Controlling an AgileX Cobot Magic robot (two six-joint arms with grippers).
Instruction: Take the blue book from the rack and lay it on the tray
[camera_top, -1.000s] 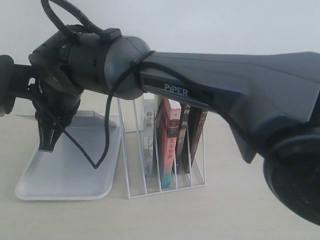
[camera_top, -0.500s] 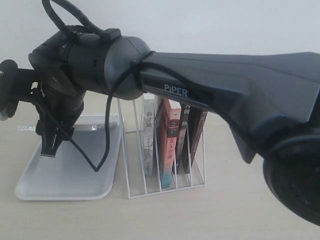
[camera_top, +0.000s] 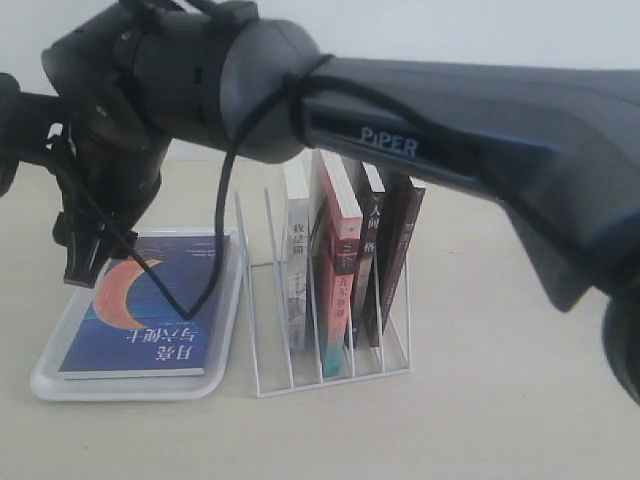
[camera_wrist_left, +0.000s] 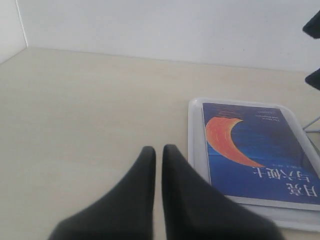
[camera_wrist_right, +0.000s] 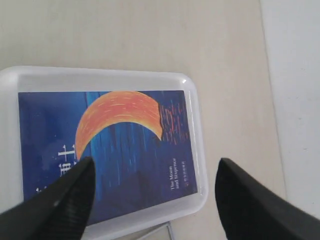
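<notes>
The blue book (camera_top: 140, 310), cover up with its orange crescent, lies flat inside the frosted-white tray (camera_top: 130, 385). My right gripper (camera_top: 85, 262) hangs open a little above the book's far left part, holding nothing. In the right wrist view the book (camera_wrist_right: 115, 150) fills the tray (camera_wrist_right: 197, 135), and the right gripper (camera_wrist_right: 155, 162) is spread wide over it. My left gripper (camera_wrist_left: 159, 148) is shut and empty over bare table, beside the tray (camera_wrist_left: 195, 145) and book (camera_wrist_left: 260, 150). The white wire rack (camera_top: 330, 385) stands right of the tray.
The rack still holds a white-spined book (camera_top: 297, 260), a red-and-teal book (camera_top: 340, 270) and two black-spined books (camera_top: 368, 270). The right arm's dark body (camera_top: 450, 120) crosses above the rack. The right arm's wrist shows at the left edge. A wall stands behind.
The book was held flat, edge-on, just above the tray and sank lower. Now it lies in the tray, and the right gripper has let go and risen.
</notes>
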